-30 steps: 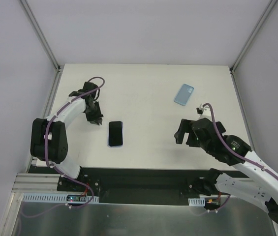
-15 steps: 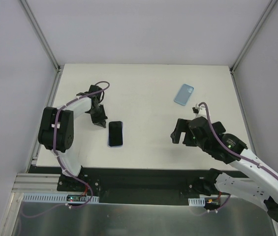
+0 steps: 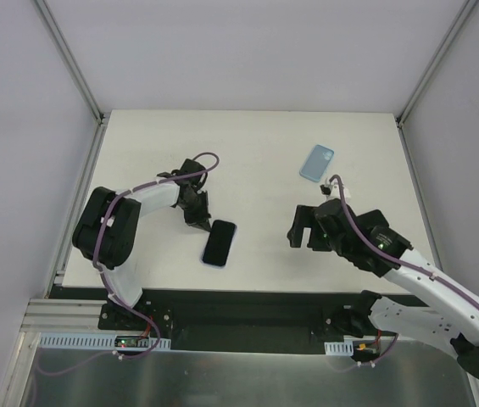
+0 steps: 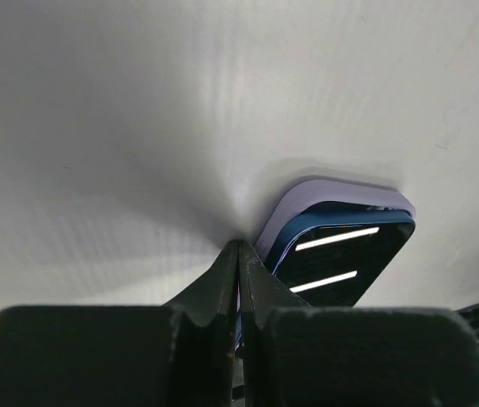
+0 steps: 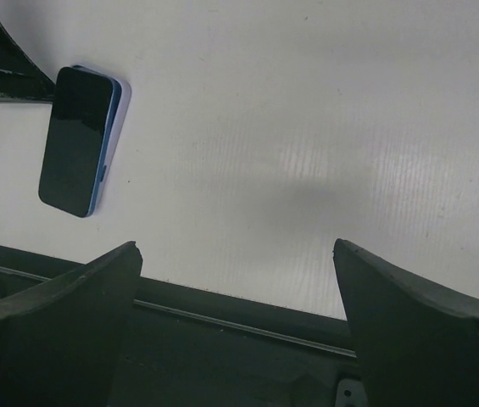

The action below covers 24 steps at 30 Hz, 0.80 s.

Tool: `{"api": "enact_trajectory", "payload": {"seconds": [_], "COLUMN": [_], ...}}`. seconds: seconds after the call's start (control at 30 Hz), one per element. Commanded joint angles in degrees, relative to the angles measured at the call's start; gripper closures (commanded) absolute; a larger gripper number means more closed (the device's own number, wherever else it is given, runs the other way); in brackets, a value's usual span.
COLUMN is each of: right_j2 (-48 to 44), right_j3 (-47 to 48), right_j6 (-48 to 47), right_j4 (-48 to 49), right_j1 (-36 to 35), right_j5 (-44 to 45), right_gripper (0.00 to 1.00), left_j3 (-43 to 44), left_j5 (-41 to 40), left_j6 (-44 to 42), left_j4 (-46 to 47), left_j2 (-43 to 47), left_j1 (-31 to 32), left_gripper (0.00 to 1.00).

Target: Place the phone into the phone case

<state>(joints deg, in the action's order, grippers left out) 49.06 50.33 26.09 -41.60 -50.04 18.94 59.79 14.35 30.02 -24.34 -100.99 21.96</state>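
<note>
The left tool (image 3: 198, 219), pinched narrow, sits at the far corner of the phone (image 3: 219, 242), while the right tool (image 3: 304, 231) hangs wide, well right of it.

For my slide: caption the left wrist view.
Shut left gripper at a corner of the phone on a white table.

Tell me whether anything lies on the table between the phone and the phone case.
Nothing visible does. The phone lies on the phone case. The right end effector, open, hangs to the right of them.
</note>
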Motion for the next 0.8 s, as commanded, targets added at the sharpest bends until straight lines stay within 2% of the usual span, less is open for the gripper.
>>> {"api": "enact_trajectory", "payload": {"seconds": [0.0, 0.17, 0.27, 0.5, 0.63, 0.77], "right_j2": [1.8, 4.3, 7.8, 16.6, 22.6, 26.7], "right_j3": [0.5, -2.2, -4.0, -7.6, -6.4, -5.9], "right_j6": [-0.9, -0.1, 0.6, -0.9, -0.8, -0.3], "right_j4": [3.0, 6.0, 10.4, 28.0, 29.4, 30.3], "right_j1": [-0.1, -0.1, -0.1, -0.1, -0.2, -0.6], "right_j5": [-1.3, -3.1, -7.5, -20.8, -22.2, -22.2], "right_gripper": [0.01, 0.01, 0.06, 0.19, 0.35, 0.34], "left_j3": [-4.0, -8.7, -10.7, -15.8, -17.5, -18.8], "left_j5": [2.8, 0.7, 1.9, 8.8, 8.5, 10.3], "left_j6": [3.6, 3.6, 3.7, 5.6, 6.9, 8.1], "left_j4": [0.8, 1.2, 1.3, 6.3, 7.4, 9.7], "left_j2": [1.9, 6.2, 8.8, 13.0, 13.7, 15.6], "left_j1": [3.2, 3.7, 3.7, 5.6, 8.1, 10.1], "left_gripper": [1.0, 1.0, 1.0, 1.0, 1.0, 1.0]}}
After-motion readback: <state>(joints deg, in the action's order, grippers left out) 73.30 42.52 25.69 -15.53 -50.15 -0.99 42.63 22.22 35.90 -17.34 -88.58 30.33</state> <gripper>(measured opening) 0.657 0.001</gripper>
